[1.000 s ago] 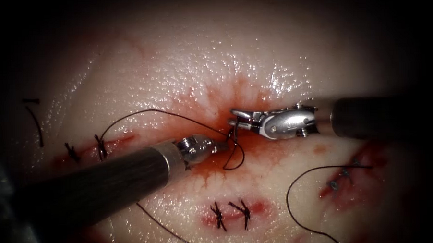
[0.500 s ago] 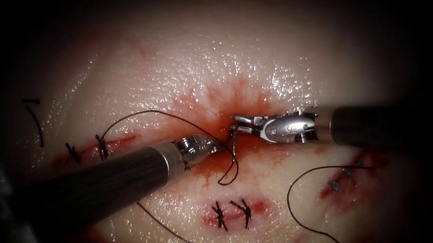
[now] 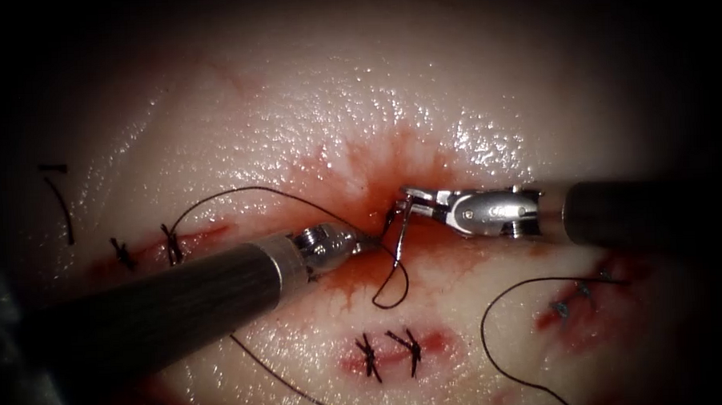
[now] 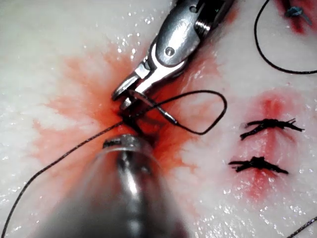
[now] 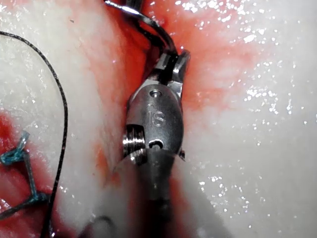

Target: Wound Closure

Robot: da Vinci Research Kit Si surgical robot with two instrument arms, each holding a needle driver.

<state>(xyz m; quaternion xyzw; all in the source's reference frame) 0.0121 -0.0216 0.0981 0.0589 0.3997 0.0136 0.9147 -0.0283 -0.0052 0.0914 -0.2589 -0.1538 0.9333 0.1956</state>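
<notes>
The needle point(image 3: 400, 235) sits at the middle of the endoscope view, over the cut point(image 3: 378, 226). It is a short curved sliver hanging down from the right hand point(image 3: 409, 199), whose jaws are clamped on it near one end. The left wrist view shows the free end lying clear above the wet surface, so the needle looks out of the tissue point(image 3: 390, 113) rather than in it.

Against the picture a second ago, the right hand has slid a little toward the right of the frame and the needle has come with it, tilting more aslant. The thread point(image 3: 389, 283) loop just below the cut has kept much the same shape.

The left hand point(image 3: 372, 242) comes in from lower left, and its tip is pressed in at the left edge of the cut beside the thread. I cannot tell what it holds.

Red fluid point(image 3: 392, 165) spreads around the cut. Finished stitches point(image 3: 389, 355) sit lower centre, and further ones point(image 3: 145, 252) at left.
</notes>
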